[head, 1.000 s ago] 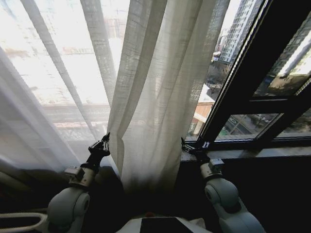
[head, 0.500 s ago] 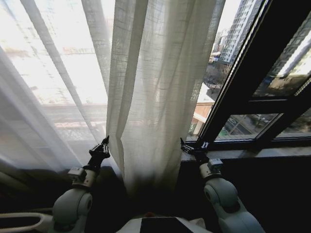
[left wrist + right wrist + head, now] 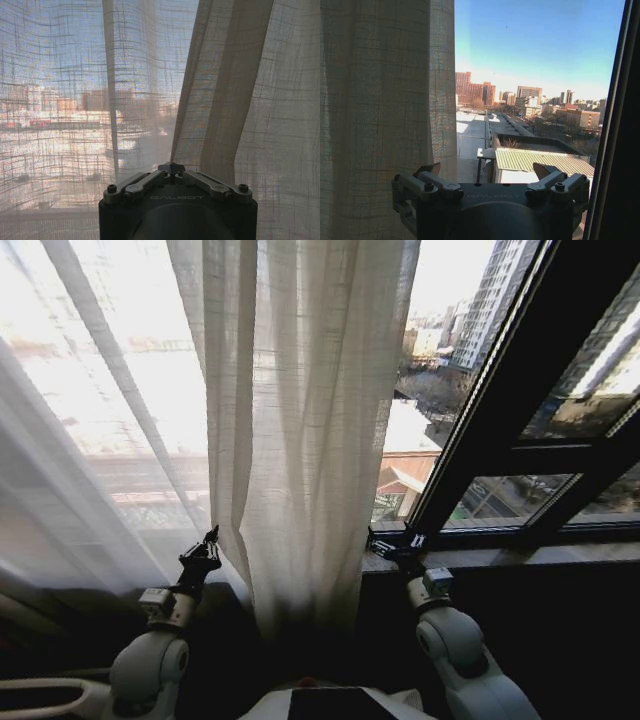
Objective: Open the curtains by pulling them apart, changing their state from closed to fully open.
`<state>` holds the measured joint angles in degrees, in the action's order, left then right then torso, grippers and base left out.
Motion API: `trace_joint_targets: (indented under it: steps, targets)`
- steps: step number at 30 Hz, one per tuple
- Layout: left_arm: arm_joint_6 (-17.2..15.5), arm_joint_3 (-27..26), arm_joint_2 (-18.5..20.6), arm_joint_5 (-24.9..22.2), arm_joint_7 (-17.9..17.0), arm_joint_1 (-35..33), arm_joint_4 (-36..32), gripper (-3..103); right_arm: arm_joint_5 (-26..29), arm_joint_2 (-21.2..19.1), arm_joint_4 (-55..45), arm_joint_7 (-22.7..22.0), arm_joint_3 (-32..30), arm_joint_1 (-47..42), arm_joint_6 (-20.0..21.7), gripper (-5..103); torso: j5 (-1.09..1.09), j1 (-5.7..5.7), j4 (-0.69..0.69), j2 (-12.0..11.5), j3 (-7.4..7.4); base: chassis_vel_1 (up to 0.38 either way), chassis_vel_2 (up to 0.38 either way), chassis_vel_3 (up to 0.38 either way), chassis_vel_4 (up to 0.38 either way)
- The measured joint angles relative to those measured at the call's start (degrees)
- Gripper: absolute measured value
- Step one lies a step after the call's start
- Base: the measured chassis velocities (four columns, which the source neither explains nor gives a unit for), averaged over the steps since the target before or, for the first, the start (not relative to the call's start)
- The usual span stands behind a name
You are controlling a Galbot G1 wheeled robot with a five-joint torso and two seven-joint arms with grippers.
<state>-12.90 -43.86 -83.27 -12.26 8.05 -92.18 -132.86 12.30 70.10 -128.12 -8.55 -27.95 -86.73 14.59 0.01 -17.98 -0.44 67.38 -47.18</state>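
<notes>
Hanging bunched at centre, the curtains (image 3: 300,440) leave bare glass to the right (city visible). Left end effector (image 3: 205,552) is pinched closed on the curtains' left edge. Right end effector (image 3: 385,543) is spread wide, empty, beside their right edge.

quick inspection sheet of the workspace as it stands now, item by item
surface: pale grey window sill under the panes, bare where it shows
job's things: bunched curtain panel hangs mid-window; sheer curtain panel covers the glass on the robot's left; bare glass on the right
clutter: nothing seen
grippers: left pincer shut, at the bunched panel's left edge; right pincer open, at its right edge, holding nothing
cables: nothing seen
surroundings: dark window frame; city buildings outside
</notes>
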Motion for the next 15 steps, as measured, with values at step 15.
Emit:
trace_joint_targets:
  steps: [15]
  targets:
    - [1.13,-9.79,0.20,-7.67,0.00,0.09,4.30,0,-0.60,0.06,0.21,0.06,1.52,0.21,-0.03,100,0.00,0.00,0.00,0.00,0.00,0.000,0.000,0.000,0.000]
